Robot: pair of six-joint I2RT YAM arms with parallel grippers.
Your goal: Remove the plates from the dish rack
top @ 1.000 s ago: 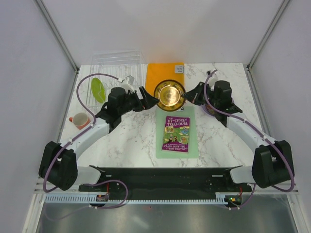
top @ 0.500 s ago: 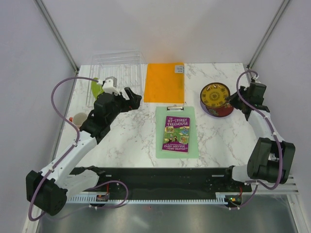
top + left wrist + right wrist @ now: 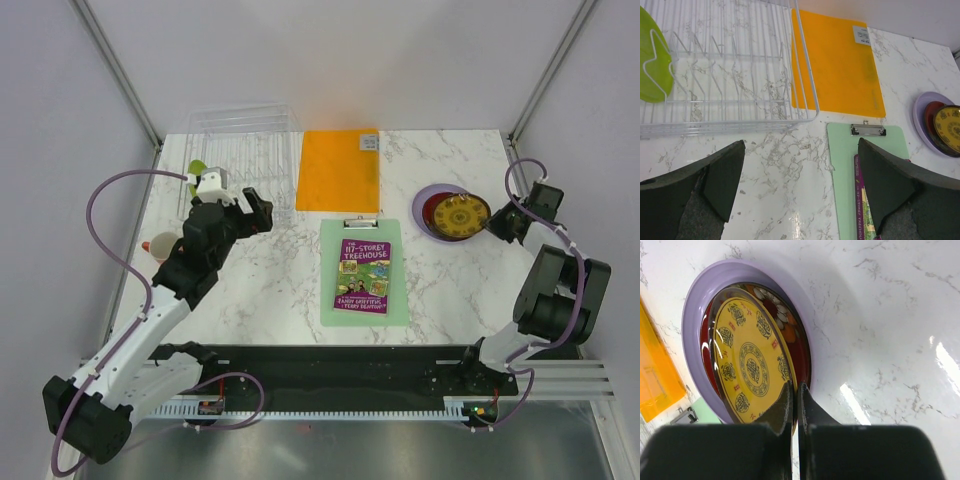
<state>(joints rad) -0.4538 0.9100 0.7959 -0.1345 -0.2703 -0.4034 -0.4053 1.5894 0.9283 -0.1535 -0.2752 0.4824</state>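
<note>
**From above.** The left pincer (image 3: 257, 212) stands wide with nothing between its fingers, over bare table at the near edge of the dish rack (image 3: 245, 150). The green plate (image 3: 197, 168) stands on edge in the rack, ahead of this pincer and to its left. The orange sheet (image 3: 340, 170) lies ahead to its right, and the clipboard (image 3: 365, 305) with a book (image 3: 362, 275) lies to its right. A cup (image 3: 158, 246) sits back beside the arm. The right pincer (image 3: 497, 222) is pinched on the rim of the yellow plate (image 3: 466, 215). That plate is held tilted over the dark red plate (image 3: 430, 212), which sits inside the lilac plate (image 3: 422, 196), all straight ahead of its fingertips.

**Left wrist.** The left pincer (image 3: 800, 185) shows both dark fingers (image 3: 722, 175) spread far apart, with marble between them. The dish rack (image 3: 807, 90) is just ahead, with the green plate (image 3: 652, 60) leaning among the tines at its far left. The orange sheet (image 3: 840, 70) lies ahead to the right, beside the rack. The clipboard (image 3: 842, 165) reaches in by the right finger. The three plates are well off to the right.

**Right wrist.** The right pincer (image 3: 795, 402) has its fingertips nearly together, with the near edge of the yellow plate (image 3: 750, 365) between them. The dark red plate (image 3: 799, 352) is under it, and the lilac plate (image 3: 695, 325) rings the dark red one.
</note>
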